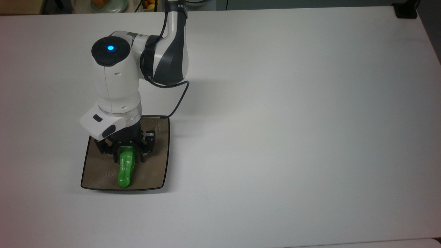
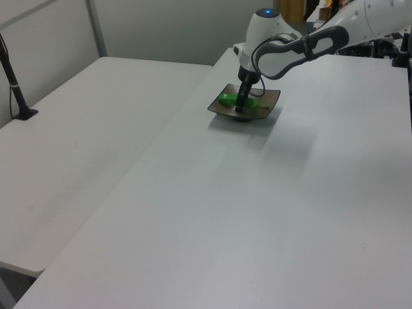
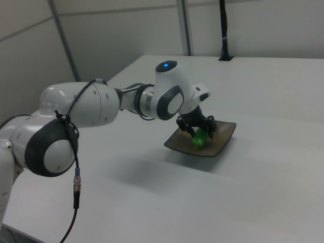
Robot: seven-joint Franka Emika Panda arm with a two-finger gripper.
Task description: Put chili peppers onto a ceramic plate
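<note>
One green chili pepper [image 1: 124,168] lying on ceramic plate [image 1: 155,172], end effector [image 1: 126,157] straddling it

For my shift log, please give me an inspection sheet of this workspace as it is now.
Surface: white table, bare apart from the plate.
Job's things: green chili pepper lies on the square brown ceramic plate.
Clutter: nothing seen on the table.
Grippers: gripper low over the plate, fingers open on either side of the pepper's upper end.
Cables: black cable hangs along the arm.
Surroundings: second white table; black post; bowls beyond the table edge.
</note>
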